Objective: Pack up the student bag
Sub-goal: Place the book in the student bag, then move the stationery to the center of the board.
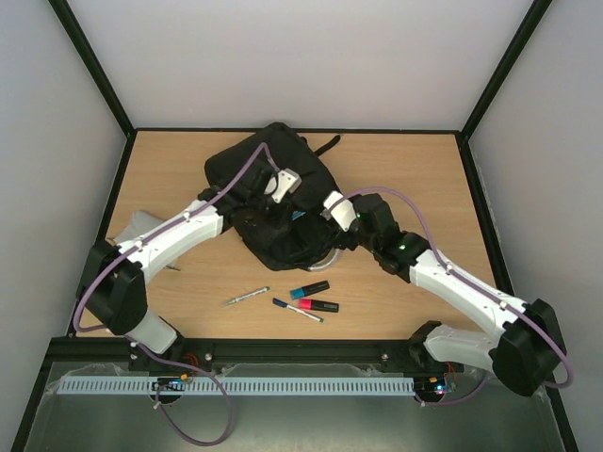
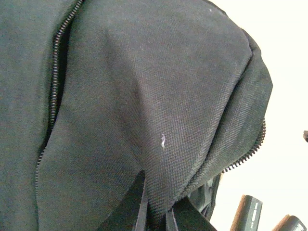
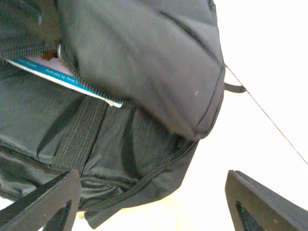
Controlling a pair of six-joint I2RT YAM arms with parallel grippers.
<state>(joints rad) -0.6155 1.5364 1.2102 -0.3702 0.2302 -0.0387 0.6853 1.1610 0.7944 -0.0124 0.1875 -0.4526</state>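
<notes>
Student bag (image 1: 268, 193) lies in upper centre of the worktop (image 1: 415, 179), main zip open, a teal-edged book (image 3: 62, 74) poking out of the opening. Left gripper (image 1: 280, 188) is on top of the bag, jaws closed, pinching a fold of black fabric; right gripper (image 3: 151, 187) is at the bag's right edge, jaws wide apart, gripping nothing. Loose on the worktop at lower centre: silver pen (image 1: 245, 297), blue marker (image 1: 309, 288), pink marker (image 1: 320, 305); grey pouch (image 1: 141, 226) at the left, under the left arm.
</notes>
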